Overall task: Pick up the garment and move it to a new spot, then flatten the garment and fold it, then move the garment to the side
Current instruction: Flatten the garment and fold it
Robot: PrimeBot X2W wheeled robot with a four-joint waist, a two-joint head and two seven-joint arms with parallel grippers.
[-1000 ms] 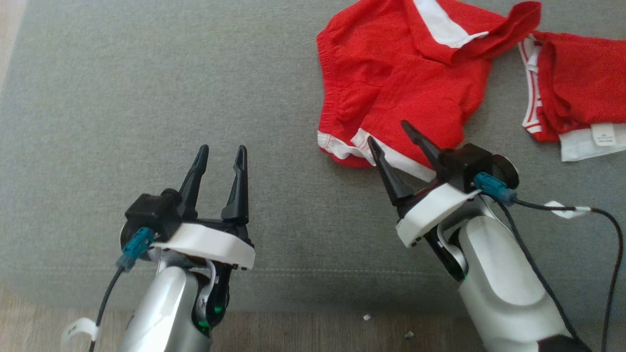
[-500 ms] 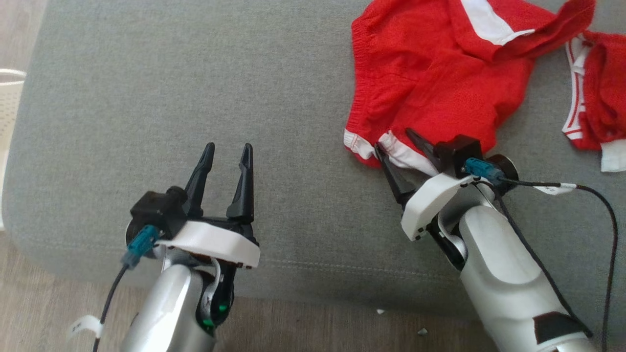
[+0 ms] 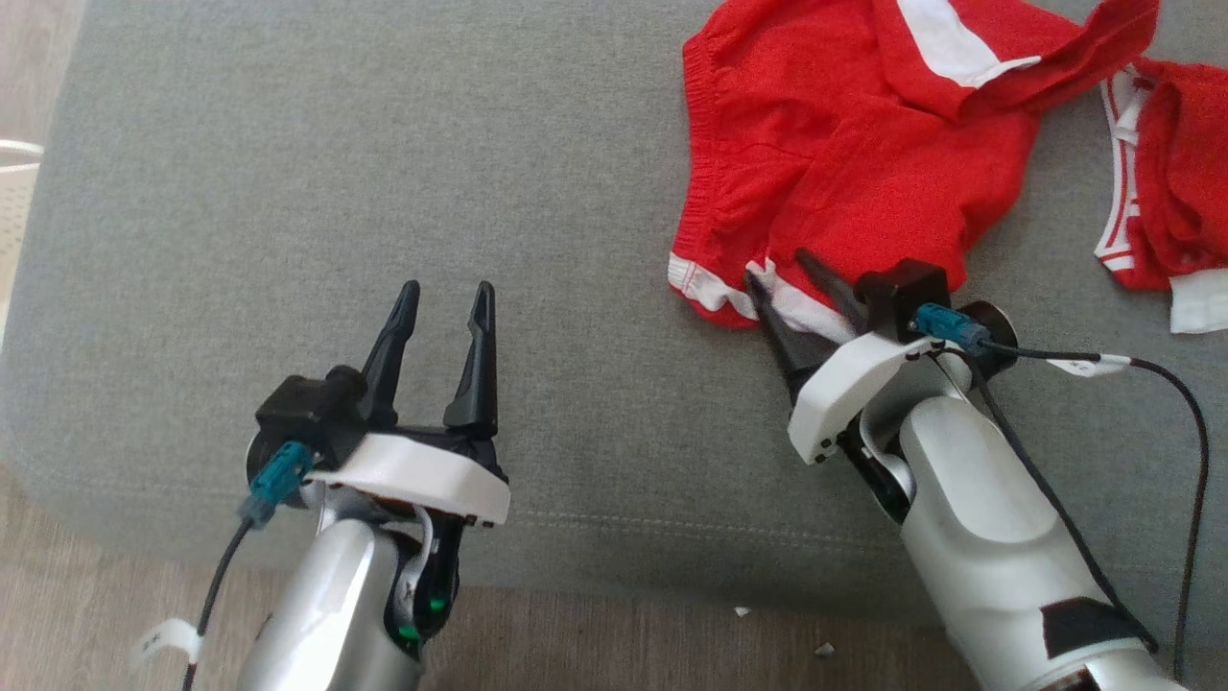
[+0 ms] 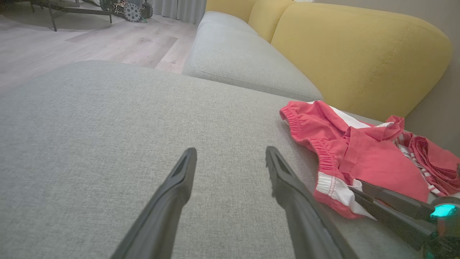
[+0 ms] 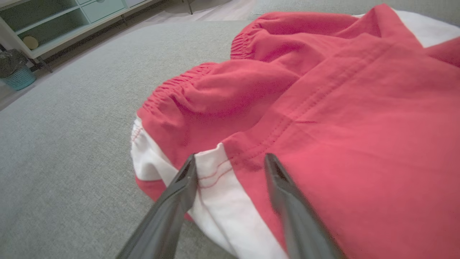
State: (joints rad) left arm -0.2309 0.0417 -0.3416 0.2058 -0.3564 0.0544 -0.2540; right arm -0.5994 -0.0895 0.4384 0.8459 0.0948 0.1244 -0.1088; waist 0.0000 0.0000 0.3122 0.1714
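Grey sofa [image 3: 288, 192] — right hand [image 3: 775, 267] open over red shorts [image 3: 844, 144]

Grey woven seat cushion [image 3: 384, 192] spans the head view, with a stitched seam near its front edge. Below it is pale wood-plank floor [image 3: 86, 614] with small white scraps [image 3: 741, 610], and a white perforated basket [image 3: 14, 221] sits at the left edge. Left wrist view: second grey cushion [image 4: 244, 61] behind the first, mustard-yellow backrests [image 4: 359, 54] against a beige wall [image 4: 442, 108], dark furniture legs [image 4: 54, 18] far across the floor. Right wrist view: white shelf unit [image 5: 43, 27] with pale green drawers, teal basket [image 5: 18, 77] beside it; light soft and even.
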